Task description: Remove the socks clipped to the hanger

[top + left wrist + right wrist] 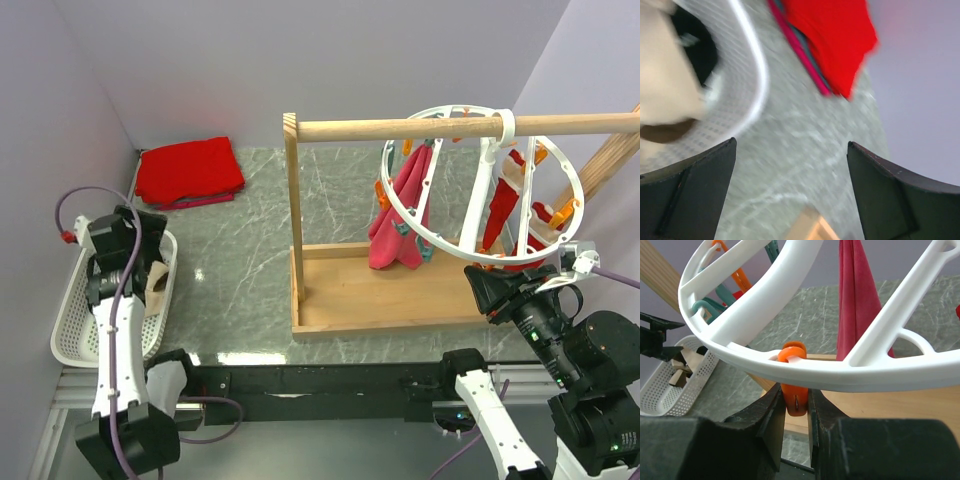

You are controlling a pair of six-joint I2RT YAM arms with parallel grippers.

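The white ring hanger [440, 246] hangs by its hook from the wooden rail. A pink sock [398, 215] is clipped on its left side, and red-and-white socks [503, 205] on its right. My right gripper [478, 283] is at the ring's near edge. In the right wrist view my right gripper [796, 405] is shut on an orange peg [796, 397] under the ring [840, 372], with the pink sock [857, 305] behind. My left gripper [792, 142] is open and empty beside the basket; in the top view it [148, 232] is at the basket's far end.
A white mesh basket [75, 300] at the left holds a brown-and-cream sock [665, 85] and a black sock [697, 47]. A folded red cloth [188, 170] lies at the back left. The wooden rail frame [400, 130] stands on a wooden base [380, 290].
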